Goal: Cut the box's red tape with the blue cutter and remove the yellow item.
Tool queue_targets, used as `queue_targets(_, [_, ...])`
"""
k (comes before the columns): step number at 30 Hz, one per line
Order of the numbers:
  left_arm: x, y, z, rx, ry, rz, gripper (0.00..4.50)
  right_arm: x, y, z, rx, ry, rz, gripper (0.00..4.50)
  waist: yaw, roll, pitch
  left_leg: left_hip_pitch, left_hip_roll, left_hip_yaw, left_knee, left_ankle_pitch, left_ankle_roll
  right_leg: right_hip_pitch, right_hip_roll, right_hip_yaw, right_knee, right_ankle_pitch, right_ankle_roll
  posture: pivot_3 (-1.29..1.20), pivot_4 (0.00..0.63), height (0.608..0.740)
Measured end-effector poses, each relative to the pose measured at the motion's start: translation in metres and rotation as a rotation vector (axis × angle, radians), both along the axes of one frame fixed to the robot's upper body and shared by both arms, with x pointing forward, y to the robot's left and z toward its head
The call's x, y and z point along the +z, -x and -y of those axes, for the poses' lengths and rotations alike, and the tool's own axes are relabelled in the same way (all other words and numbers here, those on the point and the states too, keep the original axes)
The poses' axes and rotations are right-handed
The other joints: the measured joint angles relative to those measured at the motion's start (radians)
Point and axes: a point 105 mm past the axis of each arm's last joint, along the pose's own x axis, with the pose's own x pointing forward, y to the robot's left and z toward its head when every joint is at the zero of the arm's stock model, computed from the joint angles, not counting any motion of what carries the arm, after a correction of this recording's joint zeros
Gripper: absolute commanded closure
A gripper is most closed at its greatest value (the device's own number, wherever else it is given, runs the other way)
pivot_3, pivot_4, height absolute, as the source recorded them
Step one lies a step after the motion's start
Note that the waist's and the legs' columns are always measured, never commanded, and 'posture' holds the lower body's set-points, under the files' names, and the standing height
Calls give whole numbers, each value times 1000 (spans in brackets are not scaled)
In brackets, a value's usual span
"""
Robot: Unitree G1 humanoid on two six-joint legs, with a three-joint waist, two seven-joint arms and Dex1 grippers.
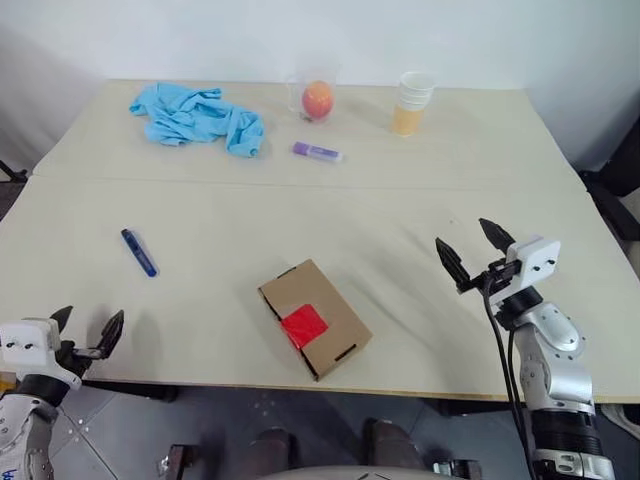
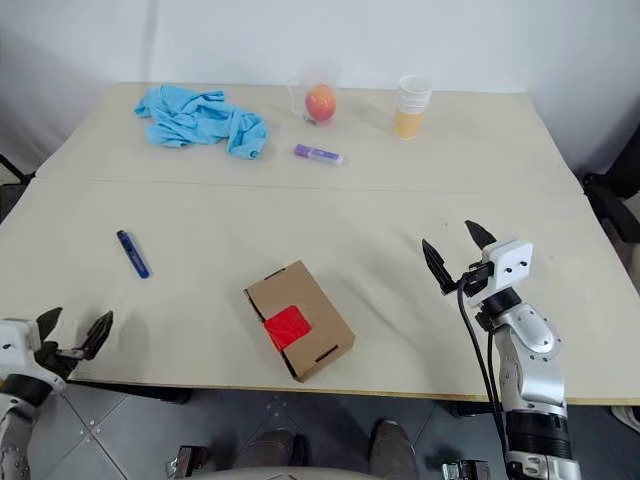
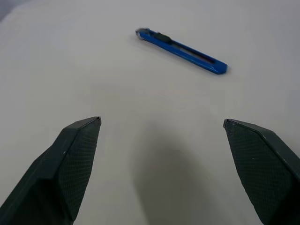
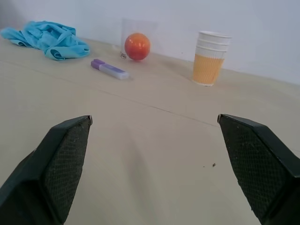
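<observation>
My left gripper [image 1: 88,332] hangs at the table's [image 1: 420,210] near edge, at about eight o'clock in my head view, its two black fingers spread wide with nothing between them and touching nothing. My right gripper [image 1: 475,250] sits at about four o'clock, raised over the tabletop, jaws likewise spread fully apart and empty.

Nearest to me, around six o'clock, the box [image 1: 315,318] lies closed and turned at an angle close to the near edge, the red tape [image 1: 304,326] patch on its top face toward my side. Neither gripper is touching it. The blue cutter [image 1: 139,252] lies flat on the table at about nine o'clock, beyond my left gripper and well apart from its fingertips; my left wrist view has it lying crosswise ahead of the open fingers [image 3: 70,164].

Farther off, at twelve o'clock, a purple marker [image 1: 317,152] lies on the table. Behind it an orange ball [image 1: 317,98] sits in a clear container. A stack of paper cups [image 1: 413,102] stands at one o'clock, and a crumpled blue cloth [image 1: 197,116] lies at eleven.
</observation>
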Motion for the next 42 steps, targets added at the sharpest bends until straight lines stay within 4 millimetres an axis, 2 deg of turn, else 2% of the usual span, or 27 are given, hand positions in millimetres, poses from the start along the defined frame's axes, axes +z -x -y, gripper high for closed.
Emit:
queue_targets(5, [1,-1,3,-32,14,0,54,2,0,-3,18,6,9,0,0,0,0,0,0,0,0,-1,0,0,0,0,-1,0,0,0,150,740])
queue_targets(9, [7,-6,16,-104,74,19,54,4,1,-3,43,25,4,0,2,0,0,0,0,0,0,-1,0,0,0,0,-1,0,0,0,150,740])
queue_targets(10, [11,-9,21,-130,78,24,220,5,2,-2,56,37,2,180,3,0,0,0,0,0,0,-1,0,0,0,0,-1,0,0,0,150,740])
queue_targets(12, [23,-17,34,-205,86,48,653,10,7,-3,97,67,2,633,5,0,0,-1,0,0,0,-1,0,0,0,0,-1,0,0,0,150,740])
queue_targets(14, [37,-23,53,-324,62,48,1259,15,18,-4,169,136,-23,1317,5,1,1,-1,0,-1,0,-1,0,0,0,-1,-1,0,0,0,150,740])
queue_targets(18, [50,-32,88,-531,-15,6,2565,15,38,-7,274,218,-108,2738,4,1,1,-1,0,0,-1,-1,0,1,0,-1,-3,0,0,0,150,740])
queue_targets(20, [49,-36,105,-618,-34,-19,3178,10,50,-12,336,248,-169,3461,2,2,1,-1,0,0,-1,-1,0,1,1,-1,-3,0,0,0,150,740])
queue_targets(23, [57,-53,127,-706,-29,-9,4185,-10,78,-27,497,365,-318,4500,9,2,2,-1,-2,0,1,-1,0,1,3,-1,-3,0,0,0,150,740])
queue_targets(24, [59,-57,135,-734,-42,-9,4477,-13,83,-33,542,380,-341,4500,9,1,2,-1,-2,0,1,-1,0,2,3,-1,-3,0,0,0,150,740])
queue_targets(28, [58,-82,162,-834,-94,-41,4477,-18,96,-53,664,382,-405,4500,10,1,2,-1,-1,0,2,-1,-1,2,5,-1,-3,0,0,0,150,740])
queue_targets(34, [37,-98,195,-982,-203,-153,4477,-28,111,-76,809,403,-541,4500,8,1,3,-2,1,0,1,-2,-3,0,9,-1,-3,0,-1,0,150,740])
queue_targets(38, [30,-97,206,-1062,-207,-201,4477,-36,120,-87,894,435,-631,4500,8,0,3,-2,1,0,2,-2,-3,0,9,-1,-4,0,-1,0,150,740])
queue_targets(42, [19,-87,215,-1161,-198,-279,4477,-39,111,-107,905,420,-615,4500,7,0,3,-2,2,-1,2,-2,-3,0,9,-1,-3,0,-1,0,150,740])
